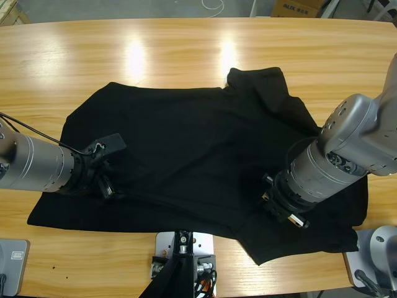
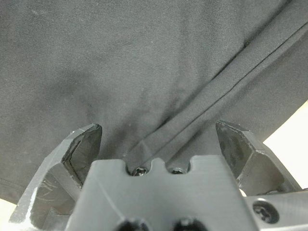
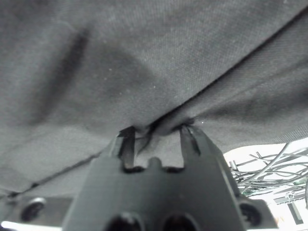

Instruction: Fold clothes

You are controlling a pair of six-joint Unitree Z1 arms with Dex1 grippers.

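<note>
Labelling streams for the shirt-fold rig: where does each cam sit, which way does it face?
High view: fixed above the wooden table, looking down; black shirt spread out, both silver arms on it.
Left wrist view: on the left wrist, along the left gripper; jaws open astride a shirt seam.
Right wrist view: on the right wrist, along the right gripper; jaws pinching the fabric.
Shared: all three show the shirt.

A long wooden table (image 1: 186, 56), a cardboard box (image 1: 296, 8) beyond its far edge.
</note>
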